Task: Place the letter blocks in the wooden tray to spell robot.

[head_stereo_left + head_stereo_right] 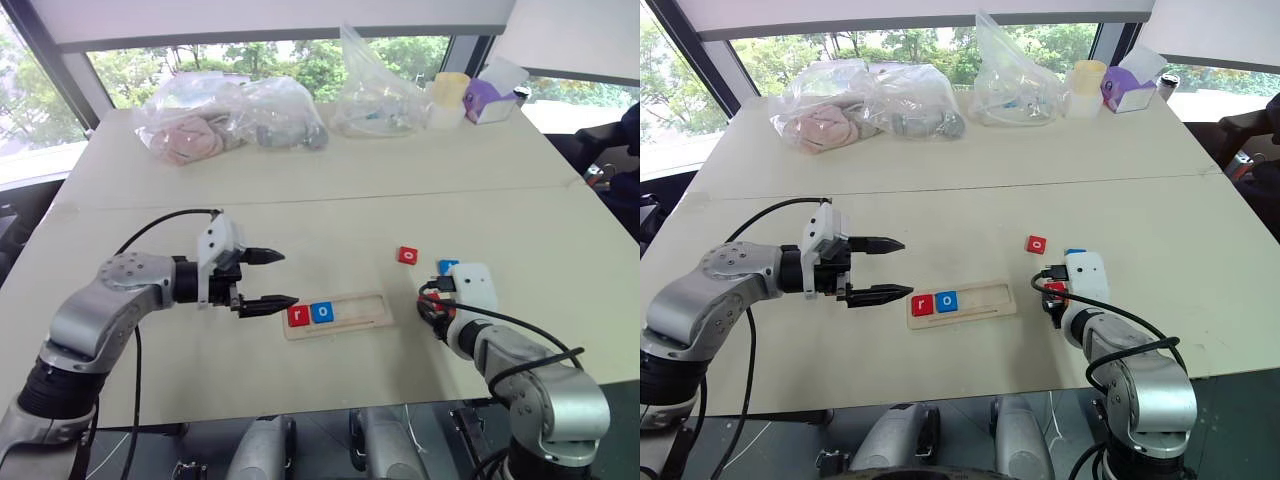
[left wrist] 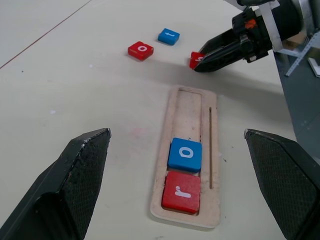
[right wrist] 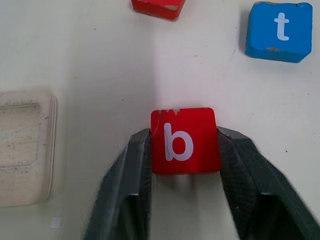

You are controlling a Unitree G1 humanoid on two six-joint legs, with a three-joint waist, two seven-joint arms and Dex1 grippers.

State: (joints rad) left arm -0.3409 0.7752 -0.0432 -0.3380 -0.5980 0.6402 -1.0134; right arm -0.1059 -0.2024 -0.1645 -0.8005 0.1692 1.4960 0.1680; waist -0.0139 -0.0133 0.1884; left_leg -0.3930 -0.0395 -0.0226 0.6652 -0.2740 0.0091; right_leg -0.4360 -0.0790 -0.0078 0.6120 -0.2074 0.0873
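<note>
The wooden tray lies at the table's front middle. A red r block and a blue o block fill its left end. A red o block and a blue t block lie loose on the table to the right. My right gripper is down on the table just right of the tray. Its fingers press both sides of the red b block, which rests on the surface. Left of the tray my left gripper hovers wide open and empty, pointing right toward it.
Along the far edge of the table sit plastic bags, a clear bag, a yellow cup and a purple box. The tray's right part is bare wood.
</note>
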